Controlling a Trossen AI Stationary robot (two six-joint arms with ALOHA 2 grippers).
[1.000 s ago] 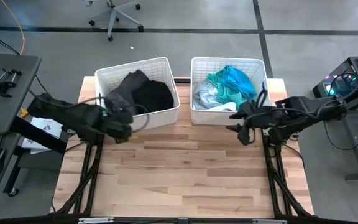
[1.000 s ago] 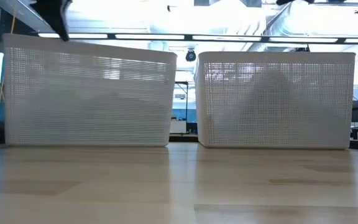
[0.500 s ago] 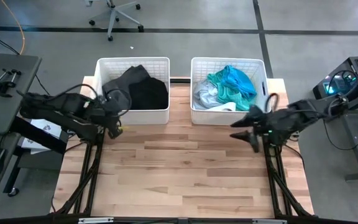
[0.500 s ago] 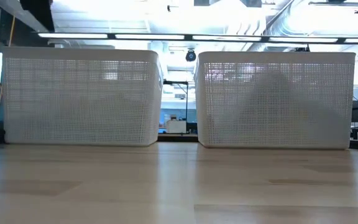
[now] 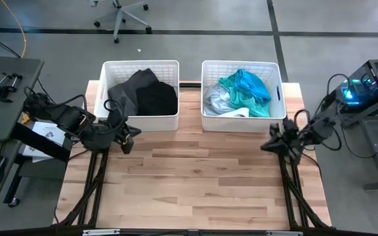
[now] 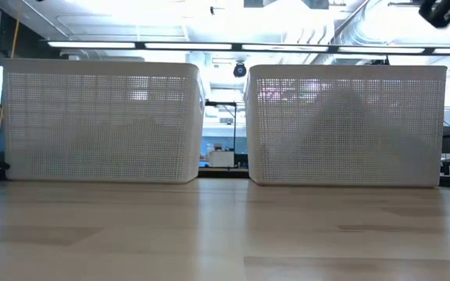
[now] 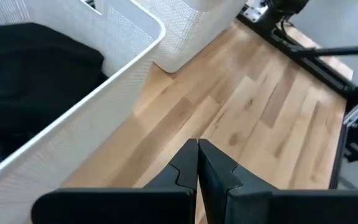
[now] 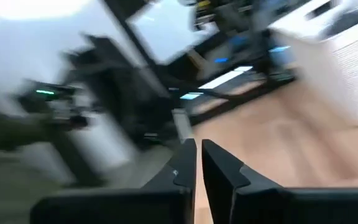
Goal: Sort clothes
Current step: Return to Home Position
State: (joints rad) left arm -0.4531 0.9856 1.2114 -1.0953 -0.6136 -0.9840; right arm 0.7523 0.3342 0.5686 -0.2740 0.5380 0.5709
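Observation:
The left white bin [image 5: 173, 117] holds the dark grey garment [image 5: 132, 90] and the shiny black garment [image 5: 158, 98], which also shows in the left wrist view [image 7: 36, 62]. The right white bin [image 5: 275, 92] holds the teal [image 5: 230, 90], bright blue [image 5: 252, 82], pale blue [image 5: 216, 101] and white [image 5: 239, 113] garments, heaped together. My left gripper [image 5: 126, 140] is shut and empty by the left bin's near left corner, its fingers closed in the left wrist view [image 7: 197, 149]. My right gripper [image 5: 268, 145] is shut and empty near the table's right edge, in front of the right bin; it also shows in the right wrist view [image 8: 198, 149].
Both bins stand side by side at the table's far edge, with a narrow gap between them; in the low view they are the left wall [image 6: 100, 121] and the right wall [image 6: 346, 125]. Bare wooden tabletop [image 5: 195, 177] lies in front of them. A side desk [image 5: 5, 92] stands left of the table.
The left bin, skewed a second ago, has swung back square against the far edge. My left arm has drawn back toward the table's left edge, its gripper staying by the bin's near left corner. My right arm has drawn back toward the table's right edge.

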